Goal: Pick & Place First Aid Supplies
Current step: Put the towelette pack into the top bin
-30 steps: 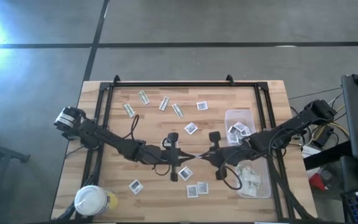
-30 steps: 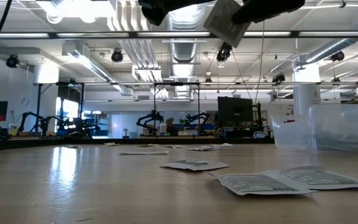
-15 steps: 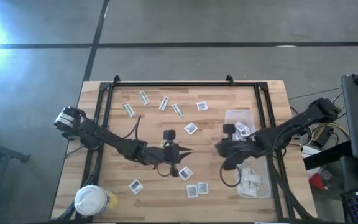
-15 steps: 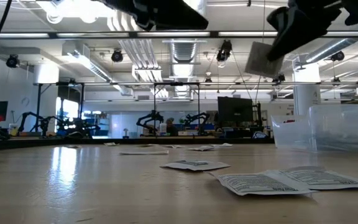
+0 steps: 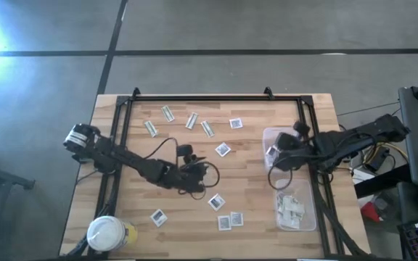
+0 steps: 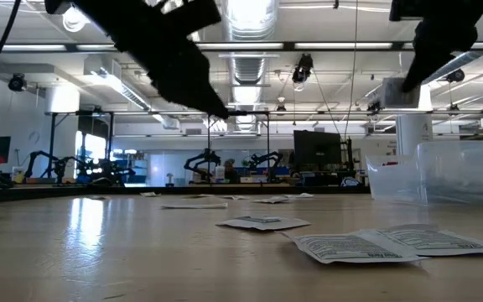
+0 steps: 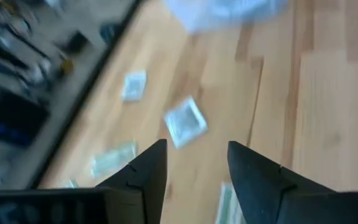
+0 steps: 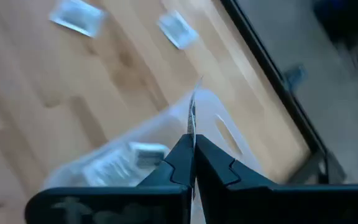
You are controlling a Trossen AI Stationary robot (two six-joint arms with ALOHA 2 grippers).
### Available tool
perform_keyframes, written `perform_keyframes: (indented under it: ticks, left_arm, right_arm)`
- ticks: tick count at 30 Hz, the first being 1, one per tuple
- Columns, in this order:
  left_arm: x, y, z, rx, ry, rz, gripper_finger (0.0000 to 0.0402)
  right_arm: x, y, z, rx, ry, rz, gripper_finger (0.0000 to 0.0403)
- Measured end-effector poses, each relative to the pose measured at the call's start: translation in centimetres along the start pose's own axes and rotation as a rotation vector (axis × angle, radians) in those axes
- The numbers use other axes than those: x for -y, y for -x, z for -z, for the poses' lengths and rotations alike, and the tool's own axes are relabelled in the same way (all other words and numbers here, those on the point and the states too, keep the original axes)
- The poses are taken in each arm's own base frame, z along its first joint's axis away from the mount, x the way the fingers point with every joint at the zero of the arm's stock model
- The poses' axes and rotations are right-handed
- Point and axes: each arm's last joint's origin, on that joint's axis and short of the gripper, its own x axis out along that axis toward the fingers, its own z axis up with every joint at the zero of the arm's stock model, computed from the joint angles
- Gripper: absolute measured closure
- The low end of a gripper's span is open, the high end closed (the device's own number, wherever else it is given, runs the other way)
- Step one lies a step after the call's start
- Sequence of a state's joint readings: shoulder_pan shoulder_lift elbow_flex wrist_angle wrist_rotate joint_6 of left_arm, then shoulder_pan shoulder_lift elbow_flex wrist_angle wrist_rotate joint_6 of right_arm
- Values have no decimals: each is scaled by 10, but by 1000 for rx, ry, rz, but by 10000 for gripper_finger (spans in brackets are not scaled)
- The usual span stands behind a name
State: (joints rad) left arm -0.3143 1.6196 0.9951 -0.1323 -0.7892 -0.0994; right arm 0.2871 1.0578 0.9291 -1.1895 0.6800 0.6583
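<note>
Reaching over clear tub (image 5: pixel 271 138), right claw (image 8: pixel 192 149) pinching apparently a packet (image 8: pixel 192 115)

floor (image 5: pixel 231 29): grey concrete, dark seams | ceiling: ducts (image 6: pixel 246 63), strip lights | table (image 5: pixel 252 156): pale wood

I see a light, striped wood-grain table (image 5: pixel 252 210) inside a black frame (image 5: pixel 202 96). Square white packets with dark print (image 5: pixel 223 149) lie on it, beside narrow pale green-and-white strips (image 5: pixel 167 112). The tubs (image 5: pixel 296 217) are clear plastic. The round jar (image 5: pixel 107 233) has a white lid and yellow side. Both arms are black.
</note>
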Motion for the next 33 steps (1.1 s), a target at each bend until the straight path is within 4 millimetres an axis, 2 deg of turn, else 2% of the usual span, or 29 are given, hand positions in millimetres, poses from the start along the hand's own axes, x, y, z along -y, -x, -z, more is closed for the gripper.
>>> perform_keyframes:
  ticks: [6, 11, 17, 25, 33]
  left_arm:
    - [-4, -6, 13, -162, 67, 202, 234]
    - [-8, -11, 18, -246, 72, 328, 234]
    - [-16, -16, 25, -341, 37, 448, 234]
    - [-30, -23, 39, -465, -55, 440, 234]
    - [-31, -39, 55, -504, -91, 448, 234]
  right_arm:
    - [14, -12, -1, -159, -108, -8, 394]
    - [14, -27, -4, -314, -137, -79, 394]
    - [9, -41, -6, -463, -88, -182, 394]
    - [-1, -53, -7, -541, 4, -206, 394]
    - [-6, -61, -7, -584, 48, -185, 383]
